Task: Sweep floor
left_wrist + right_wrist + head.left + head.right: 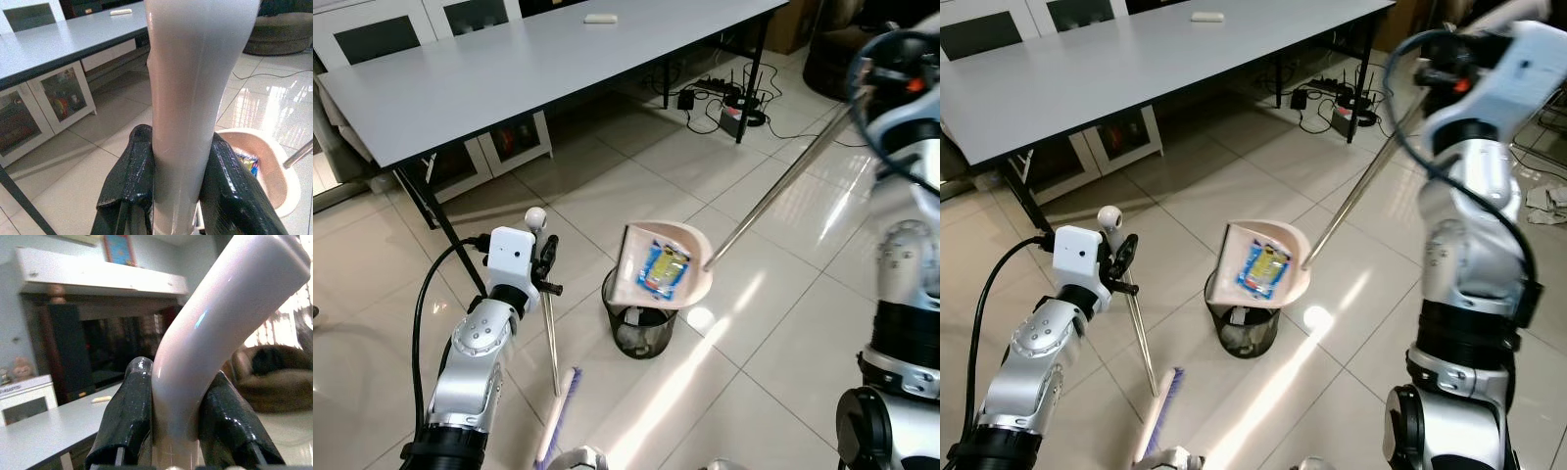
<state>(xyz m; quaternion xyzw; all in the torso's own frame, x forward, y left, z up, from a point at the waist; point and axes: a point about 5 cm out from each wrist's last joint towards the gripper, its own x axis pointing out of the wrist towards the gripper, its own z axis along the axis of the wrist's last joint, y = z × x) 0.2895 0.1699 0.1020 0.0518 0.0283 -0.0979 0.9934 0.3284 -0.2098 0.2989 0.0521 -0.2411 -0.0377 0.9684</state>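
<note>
Left claw (173,196) is clamped on the broom handle (551,343); both black fingers (129,181) press the pale shaft from either side. In the head views this claw sits at about 8 o'clock, with the metal shaft running down from it to the purple broom bristles (558,416) on the tiled floor (783,333) near 6 o'clock. A white knob (535,216) caps the handle just above the claw.

Right claw (171,431) is closed around the curved pale grip of the dustpan handle (215,333); fingers (132,416) touch it on both sides. The long silver rod (773,191) slants from 2 o'clock down to the dustpan (690,259) at frame centre.

The dustpan is beige, tilted steeply, and held directly over the black mesh wastebasket (641,328), its lower edge at the basket's rim. A blue and yellow wrapper (664,269) lies inside the pan. The basket stands on the floor, just beside the broom shaft.

A grey surface (509,69) spans 10 to 12 o'clock, with a small white object (600,18) on it. Cables and a power strip (724,98) lie on the floor at 1 o'clock.
</note>
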